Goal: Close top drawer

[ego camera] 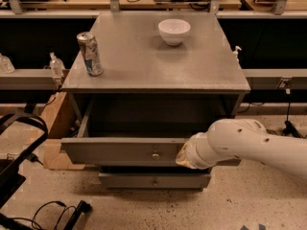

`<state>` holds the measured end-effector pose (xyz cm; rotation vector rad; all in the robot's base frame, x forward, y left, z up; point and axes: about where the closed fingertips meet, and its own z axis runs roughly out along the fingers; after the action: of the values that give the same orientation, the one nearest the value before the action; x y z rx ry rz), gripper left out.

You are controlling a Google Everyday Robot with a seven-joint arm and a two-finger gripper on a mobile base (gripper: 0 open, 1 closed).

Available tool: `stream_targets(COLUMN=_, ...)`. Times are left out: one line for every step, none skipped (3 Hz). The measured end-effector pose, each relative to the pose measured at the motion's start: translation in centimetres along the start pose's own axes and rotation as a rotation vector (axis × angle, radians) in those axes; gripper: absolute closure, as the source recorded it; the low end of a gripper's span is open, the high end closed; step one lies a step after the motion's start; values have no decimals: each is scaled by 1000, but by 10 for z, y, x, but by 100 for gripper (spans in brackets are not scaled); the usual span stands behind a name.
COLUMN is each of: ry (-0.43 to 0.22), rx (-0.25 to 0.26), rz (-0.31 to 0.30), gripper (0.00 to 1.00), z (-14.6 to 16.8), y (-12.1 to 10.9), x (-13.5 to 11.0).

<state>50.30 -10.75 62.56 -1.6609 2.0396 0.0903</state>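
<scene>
The top drawer (120, 150) of a grey cabinet stands partly pulled out, its flat front panel bearing a small round metal knob (155, 154) at the centre. The drawer's inside is dark. My gripper (181, 157) is at the end of the white arm (249, 145) that comes in from the right. It rests against the front panel just right of the knob.
A drink can (90, 53) and a white bowl (174, 31) stand on the cabinet top (153, 66). A shorter drawer front (154, 180) sits below. A cardboard box (50, 128) and black cables (53, 212) lie on the floor at the left.
</scene>
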Motion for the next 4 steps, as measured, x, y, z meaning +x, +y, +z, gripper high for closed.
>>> stream_targets(ry=62, rx=-6, rz=40, gripper=100, z=26, y=-25, x=7)
stream_targets(ry=62, rx=-6, rz=40, gripper=100, z=26, y=-25, x=7)
stream_targets(ry=50, rx=-9, rz=62, gripper=100, z=38, y=-34, x=9)
stream_targets(ry=50, rx=-9, rz=62, gripper=100, z=38, y=-35, x=9)
